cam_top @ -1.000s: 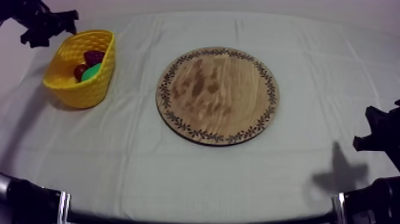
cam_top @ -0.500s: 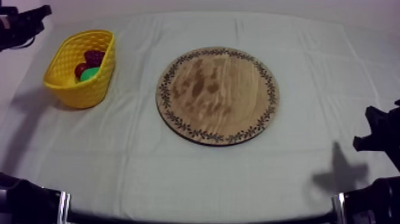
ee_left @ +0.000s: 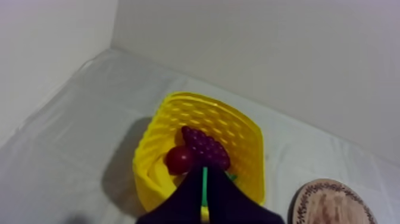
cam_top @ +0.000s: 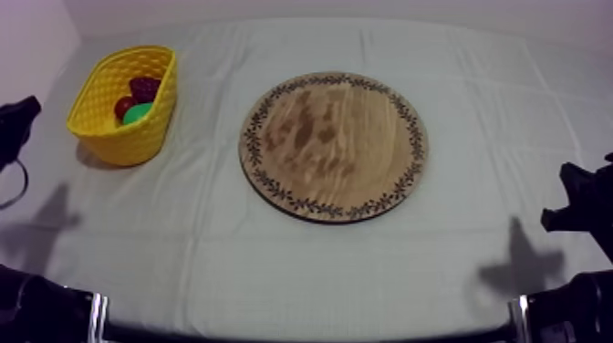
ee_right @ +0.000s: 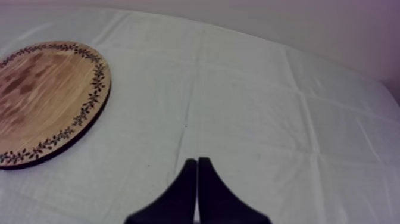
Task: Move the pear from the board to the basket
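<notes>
**Top view.** A table under a grey-white cloth (cam_top: pixel 274 274). The round wooden board (cam_top: pixel 334 146) with its patterned rim lies at the centre, its surface bare. The yellow basket (cam_top: pixel 117 137) stands at the far left, well apart from the board. Inside it lies the pear (cam_top: pixel 139 113), green, touching the small red fruit (cam_top: pixel 120 107) on its left. The bunch of grapes (cam_top: pixel 144 88) lies on the far side of both. The left gripper (cam_top: pixel 16 128) sits at the left edge of the table, nearer than the basket and clear of it. The right gripper (cam_top: pixel 579 205) sits low at the right edge, well apart from the board. From this view the set of either gripper's fingers cannot be told.

**Left wrist view.** The left gripper's two black fingers lie together as a narrow wedge, clenched on nothing. Only a thin slit separates them, and green shows through it. They point toward the basket, whose open top faces the camera. The dark grapes and the small red fruit lie side by side within it, just beyond the fingertips. A further sliver of green shows beside the fingers, under the grapes. The rim of the board appears to the right of the basket.

**Right wrist view.** The right gripper's fingers also lie pressed together in a wedge, clenched on nothing, over bare cloth. The board lies to the left of them, apart from the fingertips.
</notes>
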You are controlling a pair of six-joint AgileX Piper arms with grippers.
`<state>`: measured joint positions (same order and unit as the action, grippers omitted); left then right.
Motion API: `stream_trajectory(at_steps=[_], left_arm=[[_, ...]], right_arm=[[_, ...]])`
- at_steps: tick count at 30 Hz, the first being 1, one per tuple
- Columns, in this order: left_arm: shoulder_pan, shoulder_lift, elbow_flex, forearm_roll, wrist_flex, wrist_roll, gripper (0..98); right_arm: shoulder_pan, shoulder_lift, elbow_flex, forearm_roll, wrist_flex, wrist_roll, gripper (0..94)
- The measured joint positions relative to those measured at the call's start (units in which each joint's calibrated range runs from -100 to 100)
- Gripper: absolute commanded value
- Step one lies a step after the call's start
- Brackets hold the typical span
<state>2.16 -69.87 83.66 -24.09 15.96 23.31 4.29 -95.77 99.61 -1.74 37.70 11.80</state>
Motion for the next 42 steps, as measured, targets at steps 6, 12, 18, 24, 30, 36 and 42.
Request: stream_trajectory(at_steps=[6, 12, 18, 24, 30, 36, 42], left_arm=[[1.7, -14.6, 10.9, 2.33, 1.3, -2.0, 0.0], [2.6, -25.3, 15.7, 11.57, 6.0, -10.0, 0.0], [2.8, -29.8, 16.1, 19.4, 12.5, -18.7, 0.0], [2.7, -30.1, 16.3, 21.61, 16.2, -23.3, 0.0], [2.6, -30.1, 16.3, 21.44, 15.8, -22.8, 0.0], [2.0, -30.1, 16.3, 21.38, 15.7, -23.3, 0.0], [1.9, -30.1, 16.3, 21.36, 15.6, -23.9, 0.0]], right_arm=[[0.0, 0.0, 0.0, 0.0, 0.0, 0.0, 0.5], [0.0, 0.0, 0.0, 0.0, 0.0, 0.0, 0.5], [0.0, 0.0, 0.0, 0.0, 0.0, 0.0, 0.5], [0.0, 0.0, 0.0, 0.0, 0.0, 0.0, 0.5], [0.0, 0.0, 0.0, 0.0, 0.1, 0.0, 0.5], [0.0, 0.0, 0.0, 0.0, 0.1, 0.0, 0.5], [0.0, 0.0, 0.0, 0.0, 0.1, 0.0, 0.5]])
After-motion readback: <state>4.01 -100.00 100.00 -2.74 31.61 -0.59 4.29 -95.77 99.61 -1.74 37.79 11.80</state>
